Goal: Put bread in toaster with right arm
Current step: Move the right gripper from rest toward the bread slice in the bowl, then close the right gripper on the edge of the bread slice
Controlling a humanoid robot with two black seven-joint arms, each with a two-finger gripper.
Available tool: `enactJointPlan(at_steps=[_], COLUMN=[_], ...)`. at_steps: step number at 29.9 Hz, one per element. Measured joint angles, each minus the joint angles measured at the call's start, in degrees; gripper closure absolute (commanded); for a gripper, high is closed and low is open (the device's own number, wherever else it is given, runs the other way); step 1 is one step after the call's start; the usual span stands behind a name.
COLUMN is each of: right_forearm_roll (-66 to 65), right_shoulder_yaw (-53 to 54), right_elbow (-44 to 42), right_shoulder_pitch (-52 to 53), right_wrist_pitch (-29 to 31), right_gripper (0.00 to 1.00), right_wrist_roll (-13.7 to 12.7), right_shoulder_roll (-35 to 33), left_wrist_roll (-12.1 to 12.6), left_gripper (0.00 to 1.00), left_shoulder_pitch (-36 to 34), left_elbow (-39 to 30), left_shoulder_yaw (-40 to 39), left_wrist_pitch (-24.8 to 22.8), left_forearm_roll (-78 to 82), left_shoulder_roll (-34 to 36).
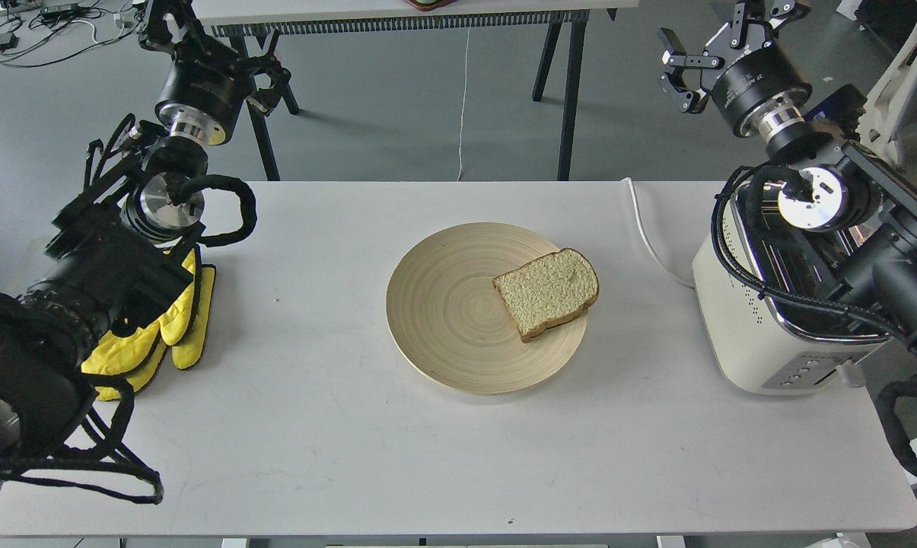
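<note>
Pale bread (547,293) lies flat on the right part of a round wooden plate (443,320) at the middle of the frame, its rounded brown-crusted top pointing to the upper right and one corner reaching the plate's rim. The plate rests on a white table (351,441). At the right edge of the frame stands the cream toaster (740,335), well apart from the plate, its chrome top partly hidden by the right arm (884,251). A white cord (648,240) runs from behind the toaster toward the table's far edge. The right gripper (682,76) hangs at the upper right, above and beyond the toaster, its fingers spread apart with nothing between them. At the upper left, the left gripper (170,30) is dark and tangled against the floor; its jaws stand wide open and empty. A yellow glove (176,327) lies on the table under the left arm (85,289).
</note>
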Motion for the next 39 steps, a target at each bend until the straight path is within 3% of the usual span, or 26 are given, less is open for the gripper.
enactJointPlan(at_steps=[5,8,20,27,39], right_forearm_roll=[-16.93,-23.33,-38.8,-45.86,-46.47], right_shoulder_yaw=[-4.57,-8.56,-29.69,-44.1,-50.59], right_elbow=[3.82,6.02,5.55,-0.83,-5.58], right_shoulder_pitch=[-0.02,-0.44,0.89,2.8,0.97], right_wrist_pitch=[-9.79,-12.47,-12.58,-16.96,-19.27], right_gripper=[0.01,0.01,0.02,0.17,0.25], right_wrist_roll=[0.05,0.08,-1.06,-1.13,-0.82], right_shoulder_roll=[-0.21,-0.28,-0.26,0.4,3.39], left_wrist_roll=[0.05,0.1,0.14,0.06,-0.08], left_gripper=[0.0,0.0,0.0,0.0,0.0], left_shoulder_pitch=[0.0,0.0,0.0,0.0,0.01], left_elbow=[-0.07,-0.09,-0.04,-0.05,0.0], left_shoulder_yaw=[0.05,0.08,0.09,0.09,0.09], left_wrist_pitch=[0.0,0.0,0.0,0.0,0.0], left_forearm_roll=[-0.01,-0.01,0.08,0.09,0.09], left_shoulder_roll=[-0.08,-0.09,0.03,-0.08,-0.17])
